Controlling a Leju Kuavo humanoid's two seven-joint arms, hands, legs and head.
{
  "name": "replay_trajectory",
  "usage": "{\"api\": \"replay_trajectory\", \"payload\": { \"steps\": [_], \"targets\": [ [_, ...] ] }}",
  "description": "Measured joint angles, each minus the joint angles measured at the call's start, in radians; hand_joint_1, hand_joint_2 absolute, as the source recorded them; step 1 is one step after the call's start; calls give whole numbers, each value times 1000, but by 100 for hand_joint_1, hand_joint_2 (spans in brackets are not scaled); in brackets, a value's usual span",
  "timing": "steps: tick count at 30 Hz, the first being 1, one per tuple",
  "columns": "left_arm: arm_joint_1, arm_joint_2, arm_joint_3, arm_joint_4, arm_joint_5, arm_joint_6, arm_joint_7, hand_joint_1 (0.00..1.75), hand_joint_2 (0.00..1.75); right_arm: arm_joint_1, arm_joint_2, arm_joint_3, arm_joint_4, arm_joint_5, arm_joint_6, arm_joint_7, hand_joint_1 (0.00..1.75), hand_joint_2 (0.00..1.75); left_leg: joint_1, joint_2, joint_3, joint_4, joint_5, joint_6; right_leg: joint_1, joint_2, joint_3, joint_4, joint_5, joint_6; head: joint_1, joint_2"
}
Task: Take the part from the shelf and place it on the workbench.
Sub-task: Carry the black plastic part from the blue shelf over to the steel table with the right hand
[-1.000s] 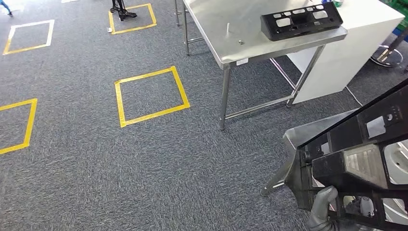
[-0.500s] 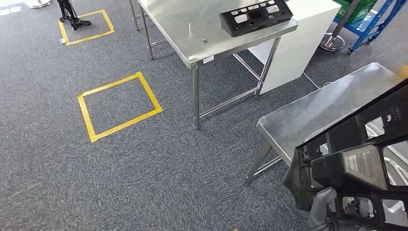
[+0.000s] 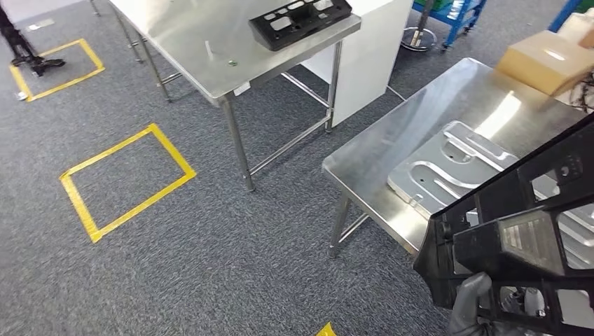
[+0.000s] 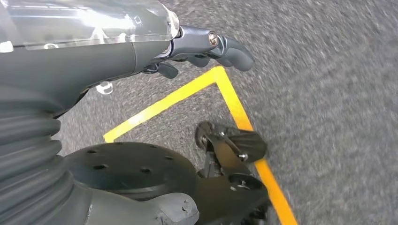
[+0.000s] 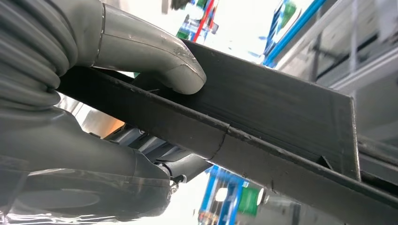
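My right hand (image 3: 468, 305) grips a large black plastic part (image 3: 532, 234) with several cut-outs, low at the right of the head view. Its thumb (image 5: 180, 75) presses on the part's flat black edge (image 5: 281, 117), with the other fingers underneath. The part hangs over the near corner of a steel workbench (image 3: 364, 157). My left hand (image 4: 141, 51) hangs at my side above the carpet, fingers (image 4: 227, 46) loosely apart and holding nothing.
A silver stamped metal plate (image 3: 448, 164) lies on the workbench, with a cardboard box (image 3: 546, 59) at its far side. A second steel table (image 3: 189, 35) behind carries another black part (image 3: 301, 17). A white cabinet (image 3: 364, 49) and a yellow tape square (image 3: 126, 178) lie beyond.
The camera has swung to the right, so the whole scene slid left. The near workbench, its metal plate and the cardboard box came into view. The part stays in my right hand.
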Motion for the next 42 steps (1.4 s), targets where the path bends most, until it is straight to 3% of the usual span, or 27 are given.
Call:
{"api": "replay_trajectory", "payload": {
  "steps": [2, 3, 4, 6, 8, 10, 12, 14, 16, 18, 19, 20, 21, 23, 25, 27, 28, 30, 32, 33, 34, 35, 36, 38, 39, 41, 42],
  "targets": [
    [2, 0, 0, 0, -2, -1, 0, 0, 175, -1, 0, 0, 0, 0, 0, 0, 175, 175, 2, -43, -62, 136, -65, -4, 2, 24, -5, 1, 2, -6, -3, 0],
    [2, 0, 1, 0, -2, -1, 0, 0, 175, -1, 0, 0, 0, 0, 0, 0, 175, 175, 2, -49, -86, 186, -79, -4, 3, 38, -7, 3, 3, -7, -3, 0],
    [3, 0, 1, 0, -2, -1, 0, 0, 175, -1, 0, 0, 0, 0, 0, 0, 175, 175, 2, -52, -95, 200, -71, -3, 5, 53, -8, 5, 3, -7, -3, 0],
    [4, 0, 2, 0, -3, -1, 0, 0, 175, -1, 0, 0, 1, 0, 0, 0, 175, 175, 2, -64, -60, 114, -4, 5, 6, 85, -9, 11, 3, -7, -4, 0],
    [5, 1, 3, 0, -6, -1, 0, 0, 175, -2, 0, 0, 1, 0, 0, 0, 175, 175, 2, -110, -7, -16, 53, 16, 7, 112, -12, 16, 3, -2, -3, 0],
    [4, 2, 3, 0, -11, -1, -2, 0, 175, -3, 0, 0, 1, 0, 0, 0, 175, 175, 0, -139, 12, -68, 64, 22, 5, 134, -21, 18, 7, 10, -2, 0],
    [2, 1, 3, 0, -16, -1, -6, 0, 175, -2, 0, 0, 1, 0, 0, 0, 175, 175, -1, -119, 14, -77, 70, 29, 1, 152, -27, 16, 13, 25, -3, 0],
    [2, 0, 3, 0, -19, -2, -15, 0, 175, -1, 0, 0, 1, 0, 0, 1, 175, 175, 3, -92, 19, -90, 80, 42, 3, 114, -41, 39, -4, 35, 1, 0],
    [4, -1, 4, 0, -19, -6, -25, 0, 175, -2, 0, 0, 1, 0, 0, 1, 175, 175, 3, -62, 19, -97, 86, 51, 5, 47, -87, 136, -65, 44, 6, 0],
    [7, -1, 4, 0, -19, -13, -34, 0, 175, -1, 0, 0, 2, 0, 0, 2, 175, 175, 1, -32, 15, -96, 85, 53, 1, 24, -141, 254, -118, 53, 8, 0],
    [7, -1, 5, 0, -19, -15, -38, 0, 175, 0, 0, 0, 2, 0, 0, 2, 175, 175, 0, -17, 15, -96, 85, 52, -1, 20, -151, 277, -119, 56, 8, 0],
    [7, -1, 6, 0, -19, -16, -41, 0, 175, 1, 0, 0, 2, 0, 0, 2, 175, 175, 0, -2, 16, -96, 83, 51, -2, 17, -141, 264, -102, 58, 8, 0],
    [6, -1, 6, 0, -18, -16, -44, 0, 175, 1, 0, 0, 2, 0, 0, 2, 175, 175, 0, 11, 18, -95, 81, 48, -3, 9, -112, 215, -72, 59, 8, 0],
    [4, -3, 8, 0, -17, -17, -47, 0, 175, 1, 0, 0, 2, 0, 0, 1, 175, 175, -3, 33, 23, -91, 73, 38, 0, -35, -38, 84, -21, 54, 8, 0],
    [4, -3, 9, 0, -14, -18, -47, 0, 175, 3, 0, 0, 1, 1, 0, 1, 175, 175, -8, 51, 27, -87, 64, 25, 8, -62, -4, 19, -9, 37, 5, 0],
    [1, -4, 10, 0, -11, -20, -47, 0, 175, 8, 0, 0, 1, 3, 0, 1, 175, 175, -10, 70, 35, -88, 59, 14, 11, -42, -6, 15, -11, 20, 2, 0],
    [0, -4, 11, 0, -10, -22, -47, 0, 175, 11, 0, 0, 1, 3, 0, 1, 175, 175, -8, 64, 38, -83, 52, 8, 10, -30, -7, 13, -9, 13, 1, 0],
    [-1, -4, 12, 0, -9, -28, -49, 0, 175, 14, 0, 0, 0, 4, 0, 0, 175, 175, -2, 17, 19, -29, 12, -1, 6, -8, -8, 9, -3, -1, -2, 0],
    [2, -4, 15, 0, -9, -33, -51, 0, 175, 14, 1, 0, -1, 4, 0, 0, 175, 175, 1, -36, -37, 93, -54, -5, 6, 15, -12, 10, -1, -9, -5, 0],
    [3, -4, 16, 0, -9, -34, -50, 0, 175, 14, 2, 0, -1, 4, 0, 0, 175, 175, 2, -45, -66, 152, -75, -5, 8, 30, -13, 11, 0, -11, -5, 0],
    [4, -4, 18, 0, -8, -34, -49, 0, 175, 14, 2, 0, -1, 4, 0, 0, 175, 175, 1, -49, -84, 187, -79, -5, 10, 45, -14, 12, 0, -12, -6, 0],
    [4, -4, 19, 0, -8, -34, -48, 0, 175, 14, 2, 0, -1, 4, 0, 0, 175, 175, 1, -52, -86, 185, -62, -2, 11, 61, -13, 13, 0, -13, -6, 0],
    [4, -4, 21, 0, -7, -34, -47, 0, 175, 14, 2, 0, -1, 4, 0, 1, 175, 175, 1, -57, -72, 147, -29, 2, 12, 77, -12, 15, 0, -13, -6, 0],
    [5, -3, 24, 0, -7, -34, -45, 0, 175, 14, 2, 0, -1, 4, 0, 1, 175, 175, 1, -99, -24, 21, 43, 15, 14, 106, -11, 17, 0, -11, -5, 0],
    [5, -3, 25, 0, -7, -33, -45, 0, 175, 13, 2, 0, -1, 4, 0, 1, 175, 175, 1, -123, -5, -30, 63, 20, 13, 120, -14, 18, 1, -7, -5, 0],
    [3, -3, 28, 0, -8, -33, -44, 0, 175, 13, 2, 0, -1, 4, 0, 1, 175, 175, -2, -145, 9, -70, 67, 26, 8, 144, -22, 19, 6, 6, -4, 0],
    [2, -3, 29, 0, -8, -33, -44, 0, 175, 15, 2, 0, -1, 4, 0, 1, 175, 175, -4, -134, 12, -76, 69, 28, 4, 157, -26, 17, 9, 14, -4, 0]
  ]
}}
